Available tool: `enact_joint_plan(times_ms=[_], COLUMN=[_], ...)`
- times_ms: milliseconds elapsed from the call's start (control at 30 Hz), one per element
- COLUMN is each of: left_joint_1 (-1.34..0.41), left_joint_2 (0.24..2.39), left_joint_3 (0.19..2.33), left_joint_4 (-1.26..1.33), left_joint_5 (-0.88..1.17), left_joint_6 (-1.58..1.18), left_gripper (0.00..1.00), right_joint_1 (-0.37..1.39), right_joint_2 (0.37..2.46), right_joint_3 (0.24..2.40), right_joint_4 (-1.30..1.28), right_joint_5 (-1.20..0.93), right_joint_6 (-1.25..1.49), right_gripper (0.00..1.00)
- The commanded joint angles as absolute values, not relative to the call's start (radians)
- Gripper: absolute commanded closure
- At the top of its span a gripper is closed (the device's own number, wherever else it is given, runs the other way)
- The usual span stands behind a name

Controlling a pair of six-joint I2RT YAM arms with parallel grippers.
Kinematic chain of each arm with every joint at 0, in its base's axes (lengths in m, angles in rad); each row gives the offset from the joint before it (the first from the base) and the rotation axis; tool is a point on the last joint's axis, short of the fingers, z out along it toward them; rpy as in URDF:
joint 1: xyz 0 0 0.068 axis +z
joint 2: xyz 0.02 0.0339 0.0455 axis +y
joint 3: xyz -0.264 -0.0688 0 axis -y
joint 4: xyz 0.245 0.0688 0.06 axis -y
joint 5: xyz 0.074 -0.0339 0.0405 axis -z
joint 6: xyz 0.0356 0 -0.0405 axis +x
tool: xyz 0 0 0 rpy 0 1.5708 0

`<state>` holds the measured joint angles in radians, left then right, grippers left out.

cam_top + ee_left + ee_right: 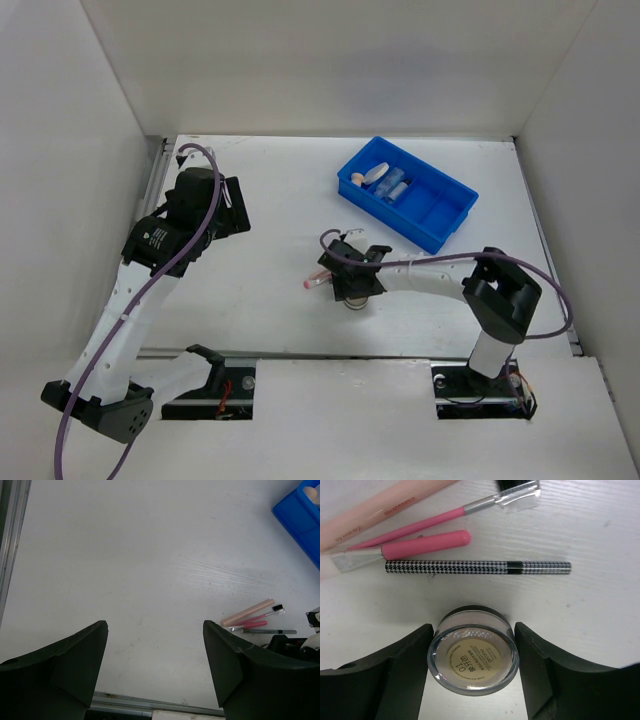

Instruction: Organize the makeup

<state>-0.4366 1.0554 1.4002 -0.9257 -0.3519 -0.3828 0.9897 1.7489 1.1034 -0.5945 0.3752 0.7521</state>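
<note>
Bright, even overhead light floods the white tabletop in the top view, leaving only soft, pale shadows. In the left wrist view a faint grey band dims the centre right, and the jaws along the bottom edge are near-black with little detail. In the right wrist view the compact is sharp and its label legible, with glare on its clear rim.

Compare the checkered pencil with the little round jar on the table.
The pencil is long and thin; the jar is short, round and wide. The pencil wears a black-and-white houndstooth print; the jar is clear and shows a beige printed label. The pencil lies free beside the pink brushes; the jar sits between the right jaws. Both rest on the white table.
</note>
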Motion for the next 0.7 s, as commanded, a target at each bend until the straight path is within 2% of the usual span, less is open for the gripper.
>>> enact_joint_plan(times_ms=[0,167,367,667], left_joint_1=[-0.436,-0.436,-0.436,-0.436], left_joint_2=[1.034,1.034,1.034,1.043], left_joint_3=[1.402,1.402,1.402,1.402], left_joint_4=[-0.928,-0.919,-0.919,-0.919], left_joint_5=[-0.357,-0.357,-0.357,-0.376], left_joint_6=[-0.382,-0.382,-0.382,-0.373], left_gripper=[0.26,0.26,0.26,0.26], right_joint_1=[0.996,0.925,0.657,0.398], right_joint_2=[1.669,1.614,1.592,1.759], right_joint_3=[1.199,1.281,1.394,1.623], right_joint_4=[-0.701,-0.759,-0.692,-0.674], right_joint_5=[0.451,0.451,0.377,0.338], right_joint_6=[0.767,0.755,0.637,0.535], right_gripper=[0.71,0.71,0.7,0.7])
